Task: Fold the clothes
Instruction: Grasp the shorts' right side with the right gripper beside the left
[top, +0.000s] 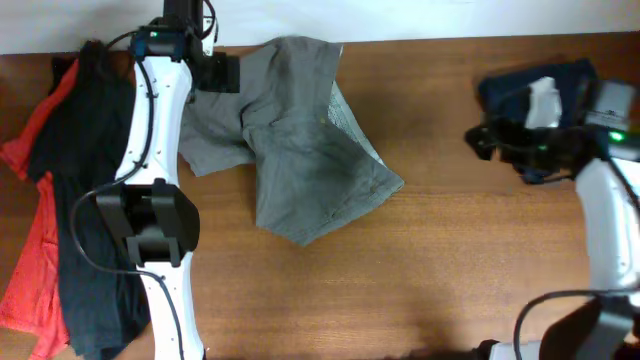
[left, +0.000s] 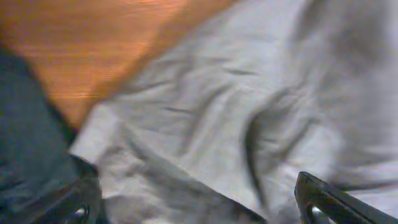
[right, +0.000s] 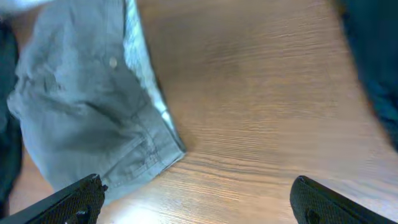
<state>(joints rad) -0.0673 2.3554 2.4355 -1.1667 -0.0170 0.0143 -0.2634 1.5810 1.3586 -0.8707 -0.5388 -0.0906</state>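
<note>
The taupe shorts lie crumpled at the table's back centre, one leg reaching toward the front with a pale inner hem showing on the right side. My left gripper is open just above the shorts' back left part; its view fills with creased grey cloth between the wide-apart fingers. My right gripper is open and empty over bare wood at the right, well apart from the shorts. Its view shows the shorts' edge with a button at the left.
A pile of black and red garments lies along the left edge under the left arm. A navy garment sits at the back right beside the right arm. The wooden table is bare at front centre.
</note>
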